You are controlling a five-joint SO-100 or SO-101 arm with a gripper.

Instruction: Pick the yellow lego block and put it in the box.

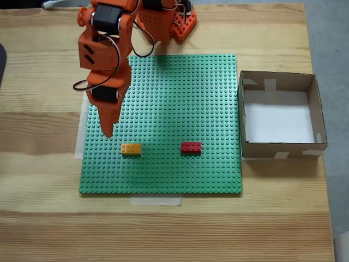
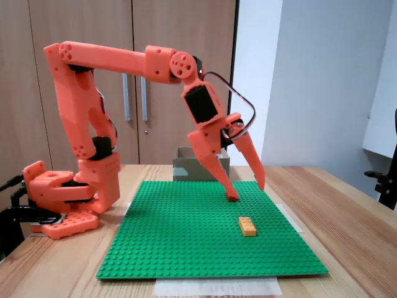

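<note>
The yellow lego block (image 1: 131, 148) (image 2: 247, 226) lies flat on the green baseplate (image 1: 180, 103) (image 2: 186, 242), left of centre in the top-down fixed view. My orange gripper (image 1: 107, 126) (image 2: 247, 192) points down just beside it, toward the arm's base, with nothing between its spread fingers. It is open, and both fingertips are well above the plate. The box (image 1: 281, 117) (image 2: 186, 166), brown cardboard with a white floor, stands off the plate's right edge in the top-down view. It holds nothing.
A red brick (image 1: 191, 147) of like size sits on the plate to the right of the yellow one. The arm's base (image 1: 169, 22) (image 2: 68, 198) stands at the table's far edge. Bare wood (image 1: 174, 229) surrounds the plate.
</note>
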